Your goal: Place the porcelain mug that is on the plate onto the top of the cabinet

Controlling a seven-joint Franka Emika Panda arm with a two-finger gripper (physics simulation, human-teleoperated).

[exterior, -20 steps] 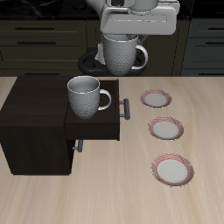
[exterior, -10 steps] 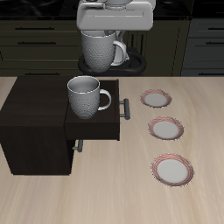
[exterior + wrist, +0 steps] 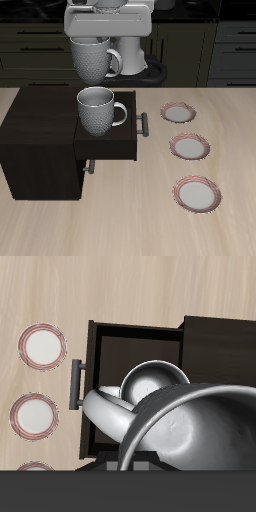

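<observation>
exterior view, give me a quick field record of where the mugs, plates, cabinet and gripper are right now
gripper: shut on held porcelain mug, raised above the cabinet
held porcelain mug: upright, in the air, handle toward the plates
second mug: standing in the open drawer
cabinet: dark wood, flat top bare, drawer pulled out
plates: three in a row beside the cabinet, all empty
task state: mug lifted, not yet on the cabinet top

my fingers are hidden behind the porcelain mug (image 3: pixel 95 57); my gripper (image 3: pixel 108 22) is cut off by the frame edge, its jaw state indiscernible. wrist view crops the mug's rim.
</observation>
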